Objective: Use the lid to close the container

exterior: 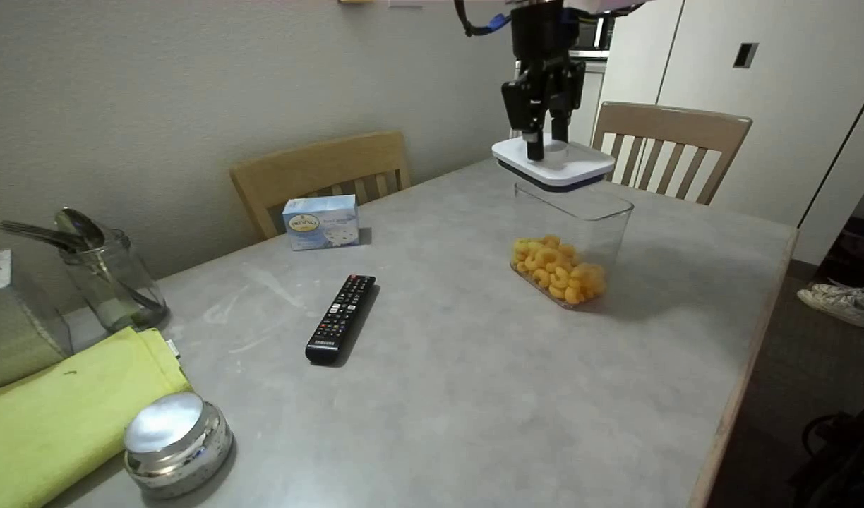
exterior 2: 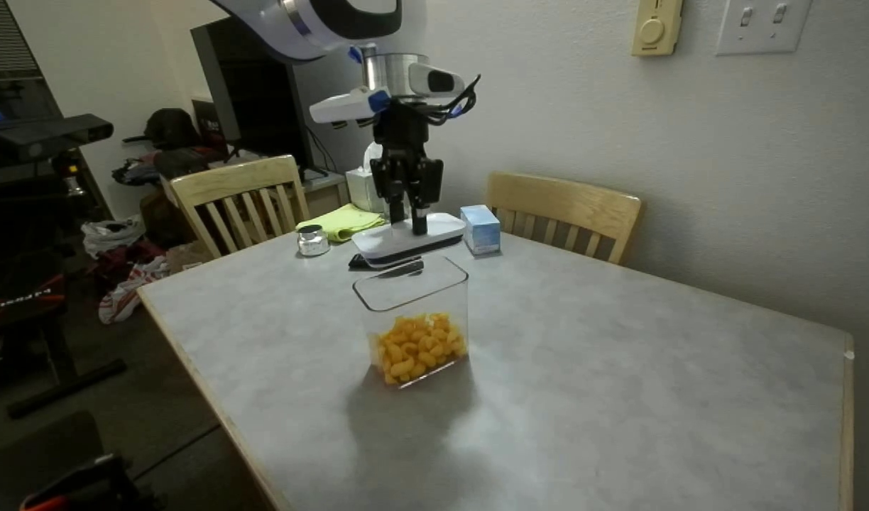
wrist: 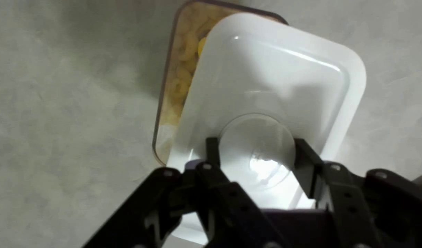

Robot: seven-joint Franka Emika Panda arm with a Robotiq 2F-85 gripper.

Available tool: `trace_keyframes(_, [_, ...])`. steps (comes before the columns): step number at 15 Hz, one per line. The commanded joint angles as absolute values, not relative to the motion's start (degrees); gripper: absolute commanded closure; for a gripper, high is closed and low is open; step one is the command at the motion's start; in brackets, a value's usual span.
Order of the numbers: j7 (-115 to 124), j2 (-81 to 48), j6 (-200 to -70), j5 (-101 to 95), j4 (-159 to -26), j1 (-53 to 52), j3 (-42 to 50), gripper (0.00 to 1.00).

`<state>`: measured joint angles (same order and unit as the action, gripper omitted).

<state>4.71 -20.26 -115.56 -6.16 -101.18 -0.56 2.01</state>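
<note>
Lid [exterior: 562,168]: up above the container [exterior 2: 445,298], off-centre to it and slightly turned, not seated.
Gripper [wrist: 257,153]: pinching the lid's raised round centre [wrist: 255,137] from both sides.
Lid's feel: light and stiff, I'd guess, and slick on top.
Best hold: that centre, surely; the smooth flat edge [wrist: 355,75] would probably slip.
Dark band [exterior: 555,188]: likely a snug seal, wanting a firm press once squared over the container.
</note>
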Motion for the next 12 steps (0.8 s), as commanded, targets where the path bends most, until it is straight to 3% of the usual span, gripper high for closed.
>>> trace_keyframes(1, [-0.79, -16.00, -124.02, -4.17, -109.14, 1.77, 1.61, 0.71])
trace_keyframes(6, [-8.49, -16.21, -133.81, 0.11, -113.88, 3.61, 0.90, 0.71])
trace_keyframes(12, [-9.30, -14.57, -135.27, 0.55, -116.14, 3.29, 1.40, 0.71])
